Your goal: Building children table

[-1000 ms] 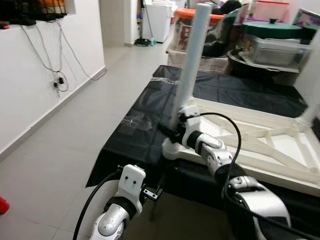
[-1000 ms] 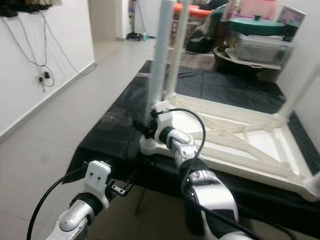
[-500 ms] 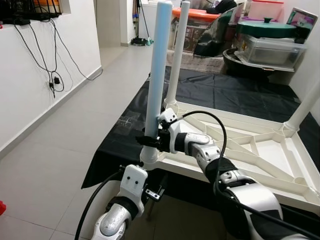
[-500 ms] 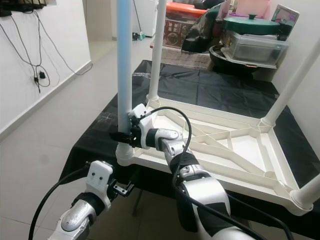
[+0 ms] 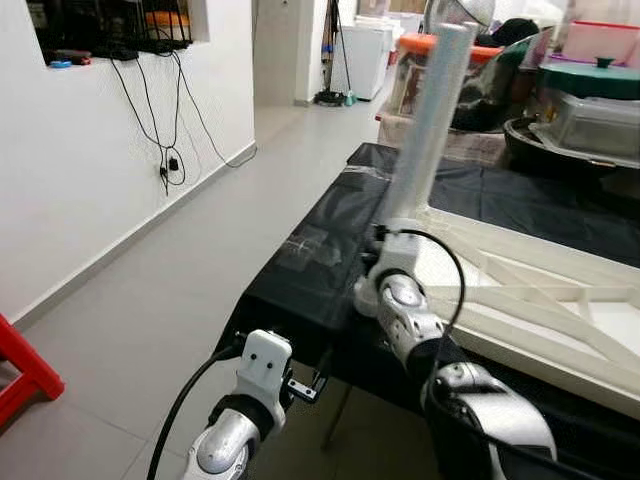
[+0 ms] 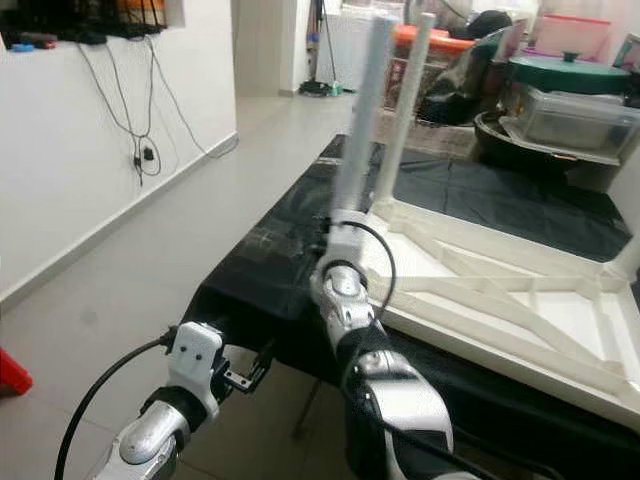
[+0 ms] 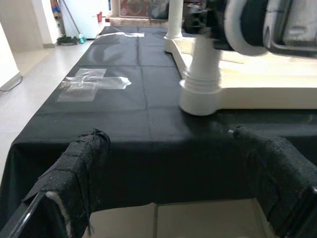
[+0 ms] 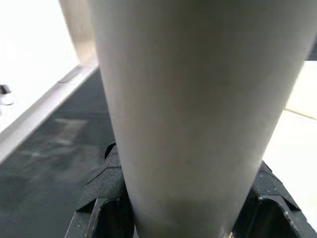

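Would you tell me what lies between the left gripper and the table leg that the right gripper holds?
In the left wrist view, bare black cloth covers the stretch between the left gripper and the table leg; taped clear plastic lies off to one side.

The leg [image 5: 425,130] is smeared by motion blur in both eye views, its outline ghosted. Its top is within the frame just beside a second leg [image 6: 402,110], also blurred. In the right wrist view the leg [image 8: 198,114] is cut off above and below the right claw [image 8: 185,208]. The right claw's fingers [image 8: 106,181] show as dark slivers either side. The tabletop [image 5: 560,300] runs off frame, away from the claw.
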Robot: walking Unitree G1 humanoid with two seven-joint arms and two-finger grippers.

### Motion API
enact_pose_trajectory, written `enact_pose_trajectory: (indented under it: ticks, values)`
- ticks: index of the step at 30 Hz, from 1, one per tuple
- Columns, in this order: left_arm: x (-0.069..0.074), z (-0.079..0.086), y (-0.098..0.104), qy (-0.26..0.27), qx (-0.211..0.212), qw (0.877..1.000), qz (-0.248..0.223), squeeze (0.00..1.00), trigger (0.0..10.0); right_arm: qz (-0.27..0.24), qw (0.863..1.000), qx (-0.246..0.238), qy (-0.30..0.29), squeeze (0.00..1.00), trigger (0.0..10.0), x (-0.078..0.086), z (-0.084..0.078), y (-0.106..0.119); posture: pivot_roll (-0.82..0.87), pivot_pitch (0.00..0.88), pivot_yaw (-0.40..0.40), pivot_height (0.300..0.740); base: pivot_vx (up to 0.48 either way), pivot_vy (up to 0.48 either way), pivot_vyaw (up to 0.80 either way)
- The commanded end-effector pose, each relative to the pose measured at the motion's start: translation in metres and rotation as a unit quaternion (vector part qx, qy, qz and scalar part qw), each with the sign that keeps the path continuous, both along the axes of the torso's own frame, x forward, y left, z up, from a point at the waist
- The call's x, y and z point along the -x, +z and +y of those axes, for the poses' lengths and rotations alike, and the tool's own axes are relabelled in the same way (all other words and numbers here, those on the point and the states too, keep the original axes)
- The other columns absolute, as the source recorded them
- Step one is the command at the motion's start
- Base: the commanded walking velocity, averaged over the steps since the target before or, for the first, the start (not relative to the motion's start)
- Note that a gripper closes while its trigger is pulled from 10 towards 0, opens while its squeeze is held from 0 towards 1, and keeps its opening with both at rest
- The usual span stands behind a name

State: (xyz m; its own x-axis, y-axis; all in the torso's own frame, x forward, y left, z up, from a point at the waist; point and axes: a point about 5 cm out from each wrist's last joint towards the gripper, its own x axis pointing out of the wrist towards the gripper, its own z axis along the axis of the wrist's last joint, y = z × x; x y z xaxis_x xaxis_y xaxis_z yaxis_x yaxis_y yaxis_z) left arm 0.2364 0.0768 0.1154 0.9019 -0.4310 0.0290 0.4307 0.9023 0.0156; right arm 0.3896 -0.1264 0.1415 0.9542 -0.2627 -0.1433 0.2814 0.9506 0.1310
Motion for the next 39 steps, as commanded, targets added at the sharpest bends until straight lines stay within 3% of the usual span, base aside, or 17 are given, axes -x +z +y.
enact_pose_trajectory:
  ticks: [1, 3, 4, 5, 6, 7, 8, 11, 12, 17, 24, 27, 29, 32, 35, 36, 39]
  values:
    - [-0.001, -0.002, -0.003, -0.004, -0.001, 1.000, 0.006, 0.00, 10.0, 0.038, 0.998, -0.019, -0.042, 0.00, 0.0, 0.009, -0.008, -0.019, 0.08, 0.000, -0.101, 0.740, 0.000, 0.000, 0.00]
    - [-0.001, -0.002, -0.003, -0.004, -0.002, 1.000, 0.006, 0.00, 10.0, 0.034, 0.999, -0.023, -0.034, 0.00, 0.0, 0.009, 0.000, -0.019, 0.07, 0.000, -0.102, 0.740, 0.000, 0.000, 0.00]
    - [-0.001, -0.002, -0.003, -0.004, -0.002, 1.000, 0.006, 0.00, 10.0, 0.029, 0.999, -0.033, -0.001, 0.00, 10.0, 0.008, 0.012, -0.017, 0.07, 0.000, -0.102, 0.740, 0.000, 0.000, 0.00]
    - [-0.001, -0.002, -0.003, -0.004, -0.002, 1.000, 0.006, 0.00, 10.0, 0.029, 0.999, -0.033, -0.001, 0.00, 10.0, 0.008, 0.012, -0.017, 0.07, 0.000, -0.102, 0.740, 0.000, 0.000, 0.00]
    - [-0.001, -0.002, -0.003, -0.004, -0.003, 1.000, 0.005, 0.00, 10.0, 0.015, 0.997, -0.053, 0.050, 0.69, 10.0, 0.006, 0.026, -0.014, 0.08, 0.000, -0.104, 0.740, 0.000, 0.000, 0.00]
    - [-0.001, -0.002, -0.003, -0.004, -0.003, 1.000, 0.005, 0.00, 10.0, 0.015, 0.997, -0.053, 0.050, 0.69, 10.0, 0.006, 0.026, -0.014, 0.08, 0.000, -0.104, 0.740, 0.000, 0.000, 0.00]
    - [-0.001, -0.002, -0.003, -0.004, -0.003, 1.000, 0.005, 0.00, 10.0, -0.001, 0.994, -0.059, 0.094, 1.00, 10.0, 0.004, 0.036, -0.009, 0.08, 0.000, -0.101, 0.740, 0.000, 0.000, 0.00]
    - [-0.001, -0.002, -0.003, -0.004, -0.003, 1.000, 0.005, 0.00, 10.0, -0.010, 0.992, -0.059, 0.112, 1.00, 10.0, 0.004, 0.041, -0.006, 0.08, 0.000, -0.102, 0.740, 0.000, 0.000, 0.00]
    - [-0.002, -0.002, -0.003, -0.004, -0.003, 1.000, 0.004, 0.00, 10.0, -0.033, 0.985, -0.057, 0.157, 0.00, 10.0, 0.000, 0.042, 0.003, 0.07, 0.000, -0.105, 0.740, 0.000, 0.000, 0.00]
    - [-0.002, -0.002, -0.003, -0.006, -0.003, 1.000, 0.004, 0.00, 10.0, -0.073, 0.964, -0.041, 0.251, 0.00, 10.0, -0.006, 0.038, 0.020, 0.07, 0.000, -0.101, 0.740, 0.000, 0.000, 0.00]
    - [-0.003, -0.003, -0.004, -0.009, -0.004, 1.000, 0.003, 0.00, 10.0, -0.048, 0.876, 0.004, 0.480, 0.00, 10.0, -0.002, 0.038, 0.027, 0.08, 0.000, -0.108, 0.740, 0.000, 0.000, 0.00]
    - [-0.004, -0.003, -0.003, -0.008, -0.005, 1.000, 0.002, 0.00, 10.0, -0.017, 0.805, 0.033, 0.592, 0.00, 10.0, 0.007, 0.046, 0.023, 0.09, 0.000, -0.115, 0.740, 0.000, 0.000, 0.00]
    - [-0.004, -0.003, -0.003, -0.008, -0.005, 1.000, 0.002, 0.00, 10.0, -0.017, 0.805, 0.033, 0.592, 0.00, 10.0, 0.007, 0.046, 0.023, 0.09, 0.000, -0.115, 0.740, 0.000, 0.000, 0.00]
    - [-0.003, -0.003, -0.003, -0.007, -0.005, 1.000, 0.001, 0.00, 10.0, 0.026, 0.731, 0.050, 0.680, 0.00, 10.0, 0.019, 0.061, 0.012, 0.09, 0.000, -0.121, 0.740, 0.000, 0.000, 0.00]
    - [-0.003, -0.003, -0.003, -0.007, -0.004, 1.000, 0.001, 0.00, 10.0, 0.034, 0.719, 0.054, 0.692, 0.00, 10.0, 0.022, 0.064, 0.009, 0.09, 0.000, -0.121, 0.740, 0.000, 0.000, 0.00]
    - [-0.002, -0.003, -0.004, -0.006, -0.005, 1.000, 0.001, 0.00, 10.0, 0.040, 0.724, 0.064, 0.686, 0.00, 0.0, 0.023, 0.070, 0.004, 0.10, 0.000, -0.121, 0.740, 0.000, 0.000, 0.00]
    - [-0.001, -0.003, -0.004, -0.006, -0.005, 1.000, 0.001, 0.00, 10.0, 0.039, 0.732, 0.069, 0.677, 0.00, 0.0, 0.023, 0.071, 0.003, 0.10, 0.000, -0.121, 0.740, 0.000, 0.000, 0.00]
